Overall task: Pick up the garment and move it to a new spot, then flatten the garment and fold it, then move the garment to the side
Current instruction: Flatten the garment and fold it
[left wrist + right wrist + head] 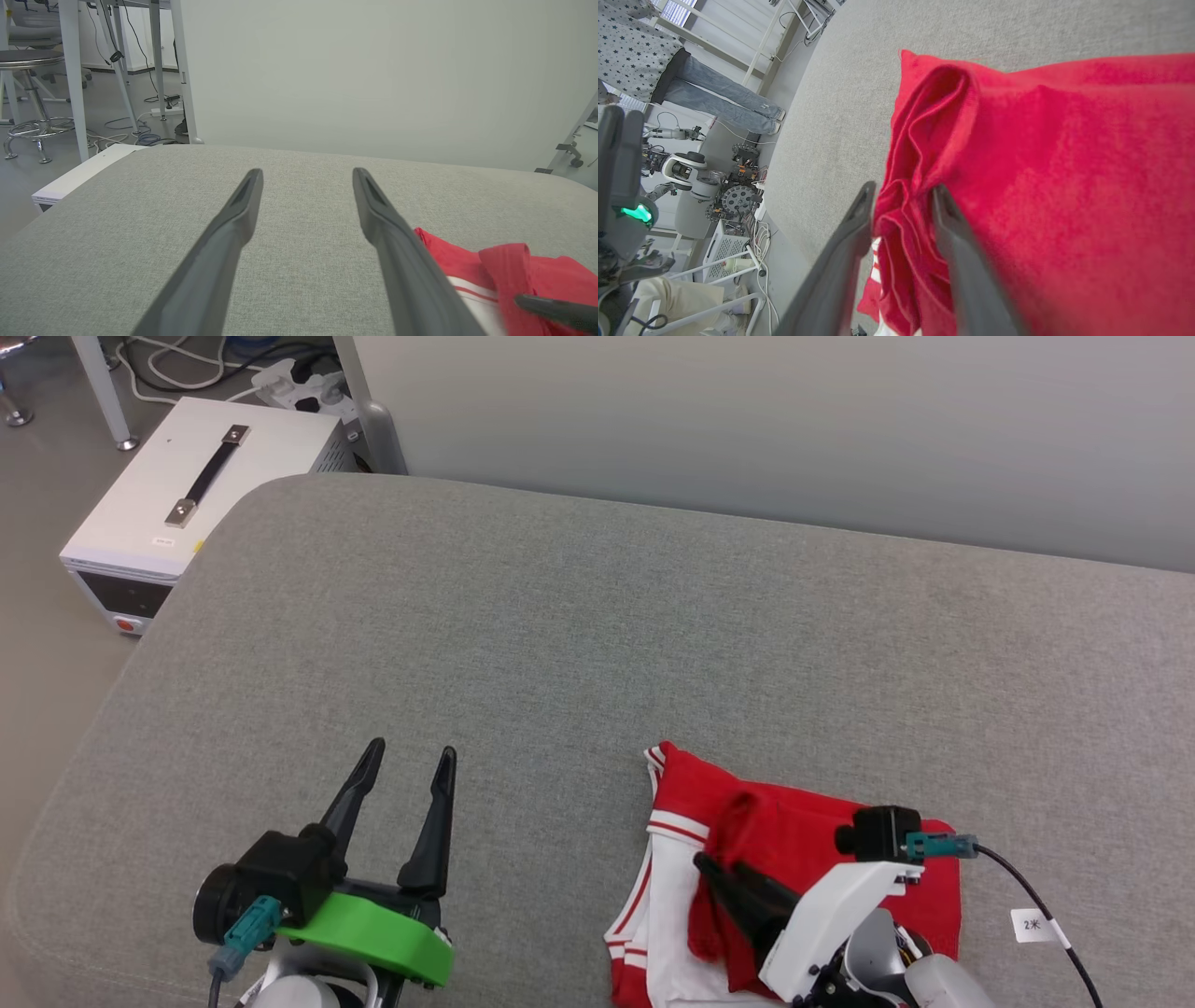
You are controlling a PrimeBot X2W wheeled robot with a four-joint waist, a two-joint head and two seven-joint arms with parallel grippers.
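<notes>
The garment [803,840] lies bunched on the grey cushion at the lower right of the head view. It is red, with a white sleeve and red-white striped trim on its left side; no lettering or number is visible. My right gripper [717,865] is opening at it, with a raised fold of red fabric [903,186] between the two fingers. My left gripper [412,749] stands open over bare cushion to the garment's left, with nothing between its fingers [307,171]. The left wrist view catches the garment [551,275] at its lower right.
The grey upholstered surface [597,616] stretches wide toward a pale wall. A white box with a strap handle [187,485] sits on the floor past the left edge, near cables. A tagged cable [1032,924] trails from my right wrist. A person in jeans [714,98] stands off to the side.
</notes>
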